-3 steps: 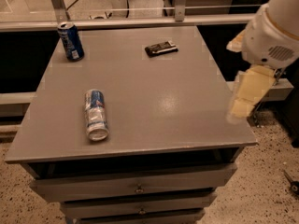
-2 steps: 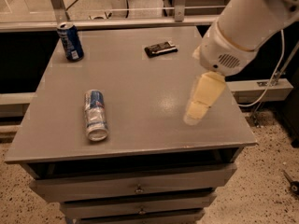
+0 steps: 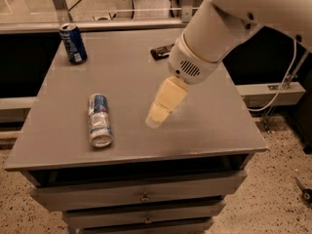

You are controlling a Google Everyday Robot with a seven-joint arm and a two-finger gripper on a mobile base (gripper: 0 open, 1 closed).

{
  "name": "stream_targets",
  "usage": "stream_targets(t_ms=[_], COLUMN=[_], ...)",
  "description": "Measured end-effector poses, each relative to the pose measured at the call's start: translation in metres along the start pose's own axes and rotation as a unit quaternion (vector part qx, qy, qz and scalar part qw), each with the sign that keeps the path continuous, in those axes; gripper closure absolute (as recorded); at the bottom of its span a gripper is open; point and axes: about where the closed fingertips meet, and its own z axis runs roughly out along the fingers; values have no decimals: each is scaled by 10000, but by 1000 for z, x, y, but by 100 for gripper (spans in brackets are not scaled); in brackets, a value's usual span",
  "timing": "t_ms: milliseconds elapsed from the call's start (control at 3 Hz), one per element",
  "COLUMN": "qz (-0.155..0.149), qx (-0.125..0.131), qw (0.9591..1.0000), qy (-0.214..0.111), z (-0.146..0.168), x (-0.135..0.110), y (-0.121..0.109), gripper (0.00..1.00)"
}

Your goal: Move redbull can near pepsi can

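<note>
The redbull can (image 3: 99,119) lies on its side at the front left of the grey table (image 3: 131,77), its silver top toward the front edge. The pepsi can (image 3: 73,44) stands upright at the table's far left corner. My gripper (image 3: 157,117) hangs on the white arm over the middle of the table, to the right of the redbull can and apart from it. It holds nothing that I can see.
A small dark flat object (image 3: 161,52) lies at the back of the table, partly behind my arm. The table has drawers (image 3: 141,196) below its front edge. A white cable (image 3: 280,87) hangs at the right. The floor is speckled.
My arm and gripper have swung left, from past the table's right edge to over its middle, nearer the redbull can. Both cans have stayed put.
</note>
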Motion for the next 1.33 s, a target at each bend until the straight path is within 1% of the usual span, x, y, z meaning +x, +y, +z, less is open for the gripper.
stream_targets(t_ms=[333,667,1000,1333], qz=[-50,-24,289,881], qx=[-5,-95,-483,-598], qw=[10000,9999,9973,9929], qy=[18,-102,-470,-525], z=[-1,15,80,119], x=[1,-16,-68,-111], y=[1,7,32,42], gripper=[0,0,0,0])
